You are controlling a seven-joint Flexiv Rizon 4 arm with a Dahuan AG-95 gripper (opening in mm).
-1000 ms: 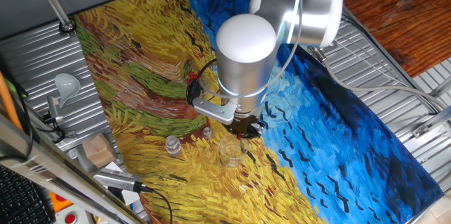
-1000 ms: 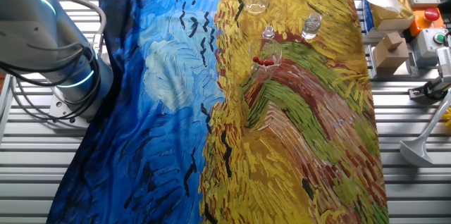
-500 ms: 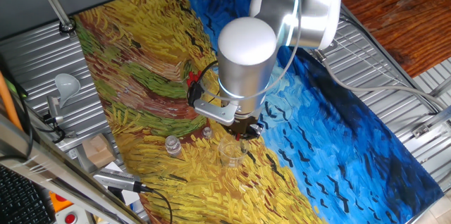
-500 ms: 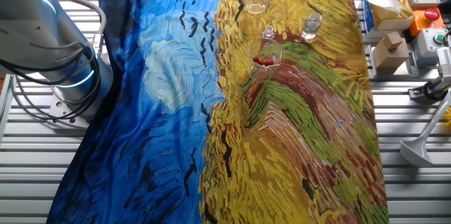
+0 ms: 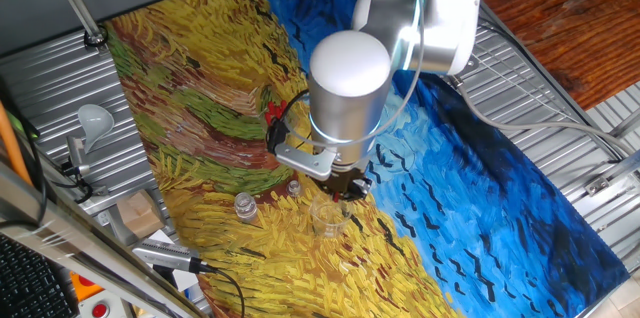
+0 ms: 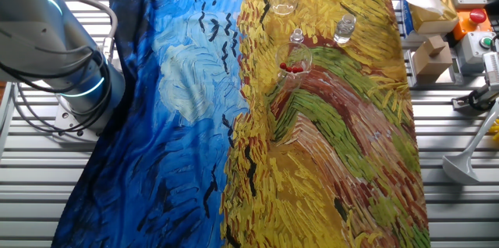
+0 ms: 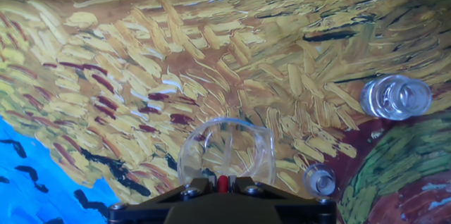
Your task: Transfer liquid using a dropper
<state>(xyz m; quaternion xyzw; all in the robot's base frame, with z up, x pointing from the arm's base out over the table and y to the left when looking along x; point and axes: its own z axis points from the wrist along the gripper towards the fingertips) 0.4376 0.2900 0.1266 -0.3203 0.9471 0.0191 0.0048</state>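
Observation:
My gripper (image 7: 223, 189) is shut on the dropper (image 7: 223, 182). Only its red bulb shows between the jaws in the hand view; the clear stem is hidden. Directly below the jaws stands an empty-looking clear beaker (image 7: 225, 150) (image 5: 328, 216), also seen in front of the hand and near the top edge of the other fixed view (image 6: 284, 2). The gripper (image 5: 350, 184) hangs just above that beaker's rim. Other red-bulbed droppers (image 6: 292, 67) rest in a second glass beaker (image 6: 298, 61), and their red tips (image 5: 272, 110) peek out beside the arm.
A clear vial (image 7: 395, 97) and a smaller vial (image 7: 320, 179) stand to the right of the beaker, on the painted cloth (image 5: 200, 68). A cardboard box (image 6: 430, 57) and button boxes (image 6: 472, 22) sit beyond the cloth's edge. The arm's base (image 6: 54, 53) is at the left.
The arm has shifted slightly above the beaker. The red bulb stays held and the glassware has not moved.

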